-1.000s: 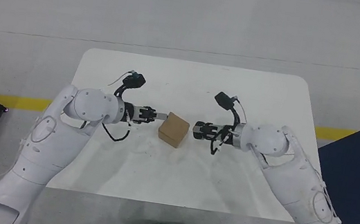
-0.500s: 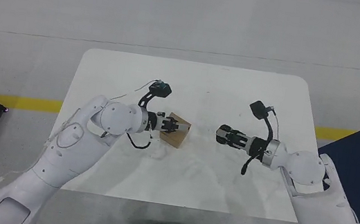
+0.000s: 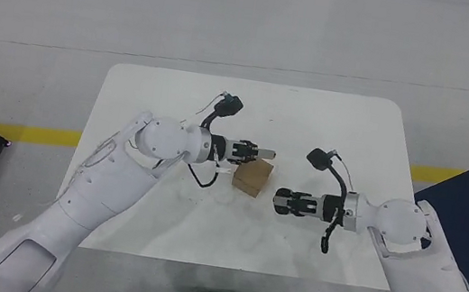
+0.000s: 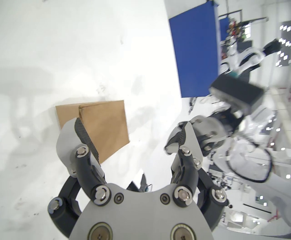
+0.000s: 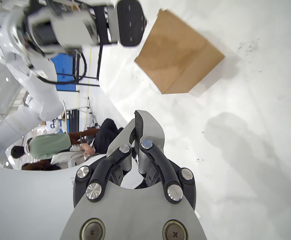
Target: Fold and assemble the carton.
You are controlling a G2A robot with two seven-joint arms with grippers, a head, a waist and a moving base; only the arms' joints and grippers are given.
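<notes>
The left gripper [image 3: 265, 153] is hovering with its fingers spread wide at the far edge of the carton [image 3: 250, 180]; whether a finger is touching it cannot be told. The brown carton is sitting folded up near the middle of the white table [image 3: 356, 128]. The right gripper [image 3: 279, 198] is hovering just right of it, apart, with its fingers pressed together on nothing.

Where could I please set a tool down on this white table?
Free: the far strip of the white table beyond the brown cardboard carton, and the middle of the near edge. Crowded: around the carton, with left gripper and right gripper close.
</notes>
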